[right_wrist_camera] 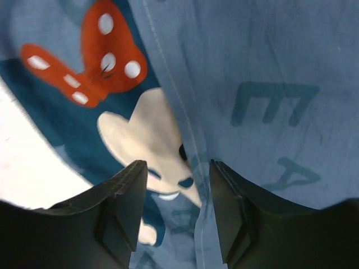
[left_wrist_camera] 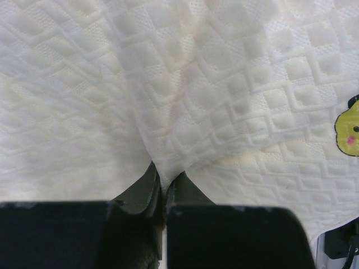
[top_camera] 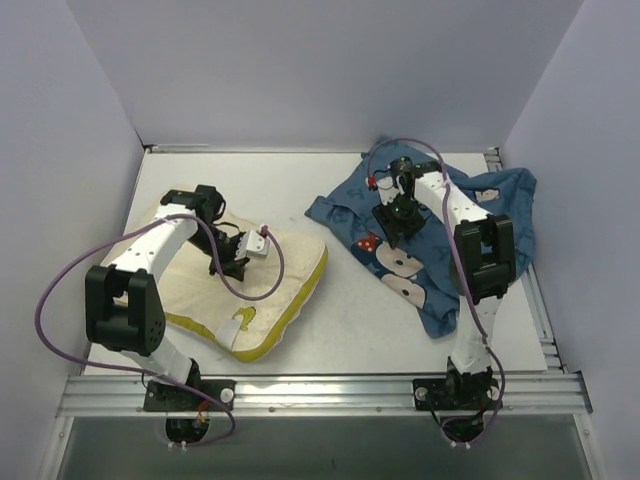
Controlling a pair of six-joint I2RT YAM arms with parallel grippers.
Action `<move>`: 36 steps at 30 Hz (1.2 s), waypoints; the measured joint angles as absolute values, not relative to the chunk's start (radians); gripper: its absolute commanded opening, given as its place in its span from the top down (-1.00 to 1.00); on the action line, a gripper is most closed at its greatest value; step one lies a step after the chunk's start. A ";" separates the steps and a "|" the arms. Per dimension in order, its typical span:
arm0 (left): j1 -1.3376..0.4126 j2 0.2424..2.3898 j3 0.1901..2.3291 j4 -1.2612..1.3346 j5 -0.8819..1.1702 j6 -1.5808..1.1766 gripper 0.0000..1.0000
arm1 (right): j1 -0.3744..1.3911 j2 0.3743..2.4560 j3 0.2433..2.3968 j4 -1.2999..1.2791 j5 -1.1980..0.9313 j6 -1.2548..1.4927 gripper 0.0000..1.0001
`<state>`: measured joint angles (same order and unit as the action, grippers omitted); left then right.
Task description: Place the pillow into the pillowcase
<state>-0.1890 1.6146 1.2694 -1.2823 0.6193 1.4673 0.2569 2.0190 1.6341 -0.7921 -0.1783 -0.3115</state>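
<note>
Left wrist: left tool (left_wrist_camera: pixel 164 184) clamps a thin pillow (left_wrist_camera: pixel 213 84) fold, may slip. Right tool (right_wrist_camera: pixel 175 193), jaws apart over pillowcase (right_wrist_camera: pixel 269 56) hem, could pinch both layers.

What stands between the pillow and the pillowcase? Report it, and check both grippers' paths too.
Nothing visible does. Only bare table lies between the pillow and the pillowcase. The left gripper is shut on a pillow fold; the right gripper hangs open over the pillowcase's hem.

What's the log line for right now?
left gripper: shut on pillow | right gripper: open over pillowcase | pillow: outside pillowcase
</note>
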 measured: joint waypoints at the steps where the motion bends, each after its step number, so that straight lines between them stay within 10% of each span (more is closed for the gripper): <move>1: -0.186 1.608 1.269 -1.282 0.624 1.452 1.00 | 0.259 2.035 1.632 -0.785 -0.167 -0.314 0.06; 36: -0.156 1.561 1.291 -1.280 0.661 1.335 1.00 | 0.175 2.156 1.642 -0.763 -0.314 -0.318 0.55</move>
<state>-0.1558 1.5612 1.2907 -1.2804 0.6605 1.3354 0.1753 2.1563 1.6424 -0.7631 -0.3141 -0.3176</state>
